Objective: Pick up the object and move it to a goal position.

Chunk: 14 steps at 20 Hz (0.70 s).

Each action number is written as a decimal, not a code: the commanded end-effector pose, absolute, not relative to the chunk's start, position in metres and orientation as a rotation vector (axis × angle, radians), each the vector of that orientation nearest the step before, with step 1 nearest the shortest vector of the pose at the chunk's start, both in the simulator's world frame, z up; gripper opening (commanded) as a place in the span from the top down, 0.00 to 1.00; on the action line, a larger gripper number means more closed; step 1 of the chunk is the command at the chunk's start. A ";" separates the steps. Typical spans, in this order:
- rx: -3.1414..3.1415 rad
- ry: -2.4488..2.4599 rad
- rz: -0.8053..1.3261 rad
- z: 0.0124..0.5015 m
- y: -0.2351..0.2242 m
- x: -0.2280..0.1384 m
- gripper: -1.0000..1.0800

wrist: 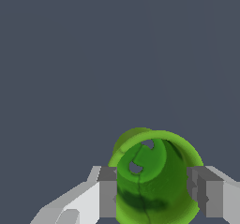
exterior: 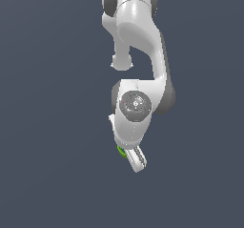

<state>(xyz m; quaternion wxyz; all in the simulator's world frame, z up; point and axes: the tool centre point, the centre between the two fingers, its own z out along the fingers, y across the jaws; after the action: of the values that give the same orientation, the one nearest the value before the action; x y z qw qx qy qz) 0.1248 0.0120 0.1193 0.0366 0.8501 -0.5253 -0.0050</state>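
Observation:
The object (wrist: 154, 181) is a bright green round cup with a hollow, darker green inside. In the wrist view it fills the space between my two grey fingers (wrist: 108, 192), which press on its sides. My gripper (wrist: 157, 192) is shut on it. In the exterior view only a thin green sliver of the object (exterior: 121, 151) shows beside the white hand, and the gripper (exterior: 136, 161) points down toward the view's lower edge. The arm hides most of the cup there.
The white arm (exterior: 138, 41) reaches down from the top of the exterior view. A plain dark blue-grey ground (exterior: 47, 127) lies all around, with no other objects showing.

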 end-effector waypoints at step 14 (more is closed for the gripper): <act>2.390 -1.888 0.007 0.104 0.031 0.142 0.38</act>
<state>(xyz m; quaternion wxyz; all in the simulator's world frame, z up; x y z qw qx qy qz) 0.1407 0.0303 0.1049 0.0472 0.7878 -0.6142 0.0018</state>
